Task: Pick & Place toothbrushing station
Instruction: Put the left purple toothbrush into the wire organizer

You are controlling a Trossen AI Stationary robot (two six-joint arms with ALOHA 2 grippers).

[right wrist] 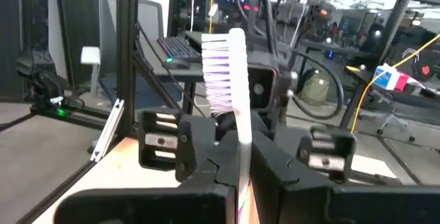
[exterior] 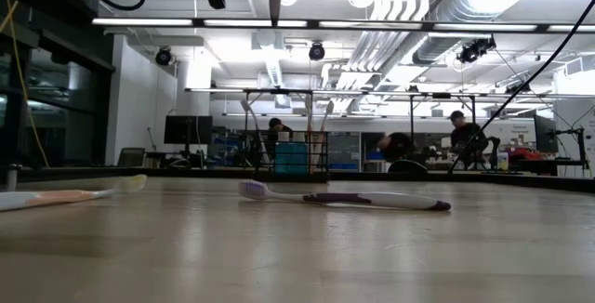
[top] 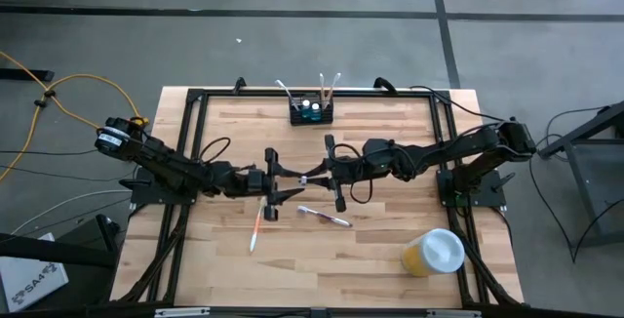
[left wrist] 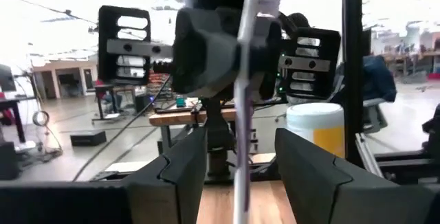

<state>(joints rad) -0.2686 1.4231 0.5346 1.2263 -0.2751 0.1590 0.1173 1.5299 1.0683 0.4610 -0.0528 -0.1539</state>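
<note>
1. Broadly, the desk (top: 390, 183) carried the whole job, and the work looked partly done: some brushes stood in place while others lay loose.
2. The left arm and the right arm met over the middle of the desk, their end effectors facing each other closely.
3. The yellow cup with a white lid (top: 434, 253) sat near the front right corner of the desk, well apart from the action and apparently untouched.
4. The toothbrushing station (top: 311, 114), a small black caddy, stood at the far edge of the desk near its middle, with what looked like three brushes upright in its slots.
5. The right end effector (right wrist: 240, 165) was clamped on a white toothbrush with purple bristles (right wrist: 230, 80), held bristle end up between its fingers.
6. The left end effector (left wrist: 240, 159) stood with its fingers partly open, and the same white brush passed between them without visible contact; this read as a handover with the right side in charge.
7. A purple-handled toothbrush (top: 325, 216) lay flat on the desk just in front of the two end effectors, not yet placed.
8. An orange-and-white toothbrush (top: 257, 224) lay flat near the left end effector, also waiting; so, by judgement, three brushes remained for the station.
</note>
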